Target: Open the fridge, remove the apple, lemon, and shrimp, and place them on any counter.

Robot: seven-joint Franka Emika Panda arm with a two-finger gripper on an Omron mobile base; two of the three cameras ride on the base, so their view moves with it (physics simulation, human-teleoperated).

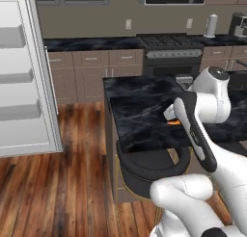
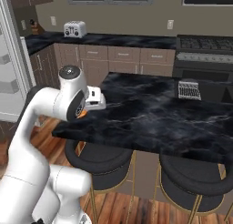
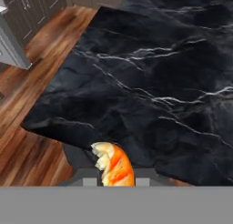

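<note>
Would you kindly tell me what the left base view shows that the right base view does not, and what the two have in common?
Left base view: a paper towel roll. Right base view: a toaster on the wall counter and a small grey grater-like item on the island. Both: the open fridge door with its shelves, the counter with its black marble top, the stove, the stools, and the shrimp, an orange speck at the shut pincer.

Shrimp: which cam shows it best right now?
Hand view. The shrimp sits close and unobstructed between the shut gripper's tips, above the counter edge, its orange and pale banding clear. The left base view gives an orange sliver beside the arm; the right base view an orange speck behind the wrist.
</note>
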